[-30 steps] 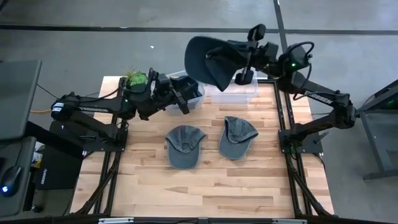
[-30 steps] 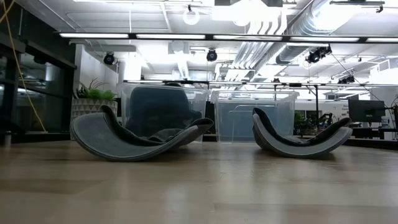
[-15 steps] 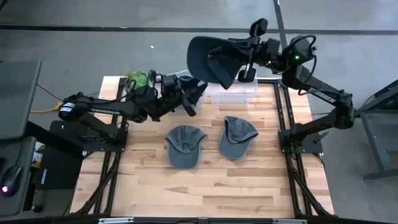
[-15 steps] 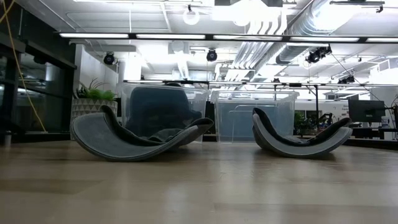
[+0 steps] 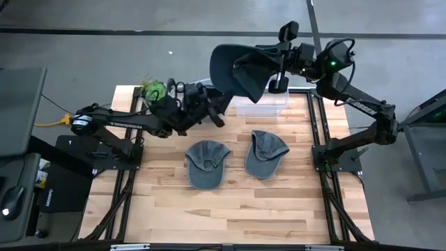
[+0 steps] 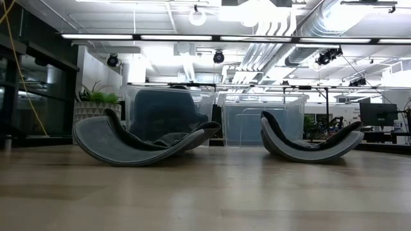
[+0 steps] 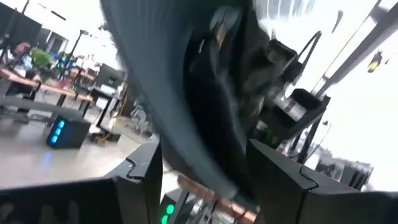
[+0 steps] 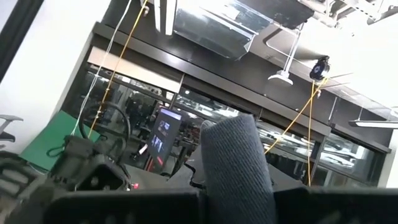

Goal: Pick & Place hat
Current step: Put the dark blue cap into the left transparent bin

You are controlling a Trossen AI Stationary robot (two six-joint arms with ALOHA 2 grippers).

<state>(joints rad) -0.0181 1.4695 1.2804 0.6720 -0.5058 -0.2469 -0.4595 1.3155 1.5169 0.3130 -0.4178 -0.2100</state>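
While two grey caps lie untouched on the bench (image 5: 209,209), the right hand (image 5: 273,64) holds a dark hat (image 5: 237,70) clenched by its fabric, raised high above the far edge of the bench and the clear bins there. The hat hangs out from the hand toward the left arm's side, its long axis running roughly across the bench, its brim end farthest from the wrist. Beneath it and a little toward the left, the left hand (image 5: 212,108) reaches in beside the left bin (image 5: 217,104); its wrist camera looks up at the hat looming close between its spread, empty fingers (image 7: 273,171). The right bin (image 5: 263,106) sits nearly straight below the right hand's grip, the nearer drop by my reckoning. The two caps, left cap (image 5: 206,163) and right cap (image 5: 265,153), rest side by side mid-bench, well apart from both hands.
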